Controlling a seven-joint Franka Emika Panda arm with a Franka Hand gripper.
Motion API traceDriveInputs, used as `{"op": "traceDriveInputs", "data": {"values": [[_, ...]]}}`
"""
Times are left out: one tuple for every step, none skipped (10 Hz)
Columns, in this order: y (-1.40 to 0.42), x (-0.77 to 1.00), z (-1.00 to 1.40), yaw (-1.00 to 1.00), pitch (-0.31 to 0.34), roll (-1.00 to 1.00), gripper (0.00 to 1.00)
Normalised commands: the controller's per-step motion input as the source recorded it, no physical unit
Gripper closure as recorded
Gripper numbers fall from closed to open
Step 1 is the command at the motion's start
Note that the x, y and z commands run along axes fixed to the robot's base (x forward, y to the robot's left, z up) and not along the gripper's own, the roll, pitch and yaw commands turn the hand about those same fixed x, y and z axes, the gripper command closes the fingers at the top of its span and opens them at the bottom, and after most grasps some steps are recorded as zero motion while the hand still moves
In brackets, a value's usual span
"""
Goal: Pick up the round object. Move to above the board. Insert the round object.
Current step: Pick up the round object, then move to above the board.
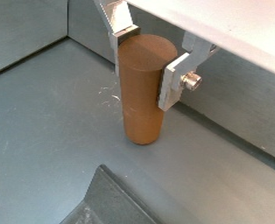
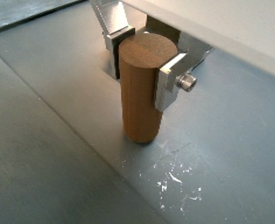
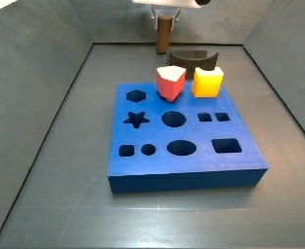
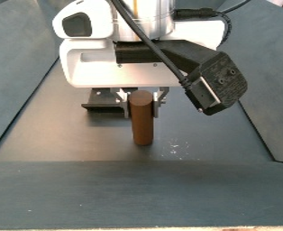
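Note:
The round object is a slim brown cylinder peg (image 1: 143,96), upright between my fingers in both wrist views (image 2: 140,92). My gripper (image 1: 150,61) is shut on its upper part, one silver finger (image 1: 175,80) on each side. In a side view the gripper (image 3: 164,19) holds the peg (image 3: 162,37) at the far end of the bin, beyond the blue board (image 3: 194,167). The peg's lower end (image 4: 141,135) is at or just above the floor; I cannot tell which. The board is out of both wrist views.
A red rounded-wedge block (image 3: 171,83) and a yellow block (image 3: 207,81) stand at the board's far edge, with a dark arch block (image 3: 191,58) behind them, close to the peg. Grey bin walls (image 3: 58,88) rise on all sides.

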Motion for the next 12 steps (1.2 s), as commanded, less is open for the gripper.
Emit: {"op": "traceDriveInputs", "data": {"values": [[0.0,0.0,0.0,0.0,0.0,0.0,1.0],[0.0,0.0,0.0,0.0,0.0,0.0,1.0],[0.06,0.18,1.0,0.0,-0.273,0.36,1.0],[0.06,0.17,1.0,0.02,-0.208,0.34,1.0],[0.05,0.16,1.0,0.03,-0.139,0.32,1.0],[0.04,0.14,1.0,0.03,0.003,0.28,1.0],[0.03,0.12,1.0,0.03,0.09,0.24,1.0],[0.03,0.11,1.0,0.04,0.176,0.17,1.0],[0.03,0.1,1.0,0.04,0.221,0.15,1.0],[0.02,0.09,1.0,0.04,0.254,0.12,1.0],[0.02,0.08,0.92,0.04,0.25,0.1,1.0],[0.01,0.05,0.73,0.04,0.231,0.1,1.0]]}}
